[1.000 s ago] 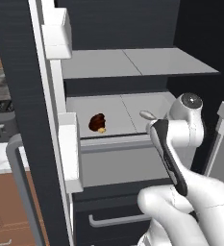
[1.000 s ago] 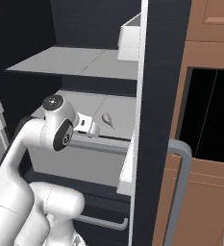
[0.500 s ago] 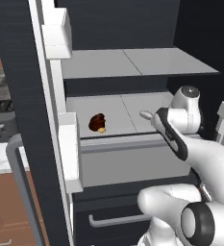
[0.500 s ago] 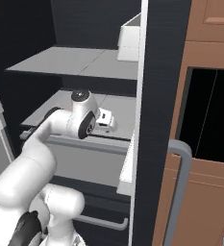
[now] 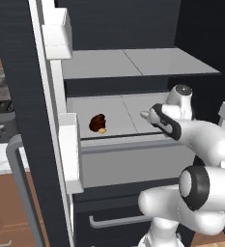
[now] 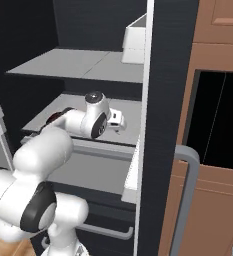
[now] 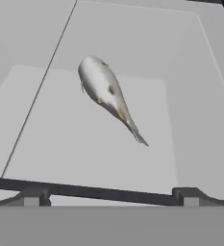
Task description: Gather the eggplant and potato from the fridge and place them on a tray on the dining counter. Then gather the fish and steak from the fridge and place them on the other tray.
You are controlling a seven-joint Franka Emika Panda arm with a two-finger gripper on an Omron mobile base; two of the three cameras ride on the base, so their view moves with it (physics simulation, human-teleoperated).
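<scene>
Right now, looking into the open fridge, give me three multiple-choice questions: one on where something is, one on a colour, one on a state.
1. Where does the fish lie?
A. on the lower grey shelf
B. in a door bin
C. on the upper shelf

2. What colour is the fish?
A. orange
B. silvery grey
C. green

3. How do the gripper and the fish stand?
A. it grips the fish
B. open, short of the fish
C. shut beside the steak

Answers: 1 A, the hand view shows it flat on the lower shelf. 2 B, its body is pale silver. 3 B, the fish lies free on the shelf ahead of the fingers.
</scene>
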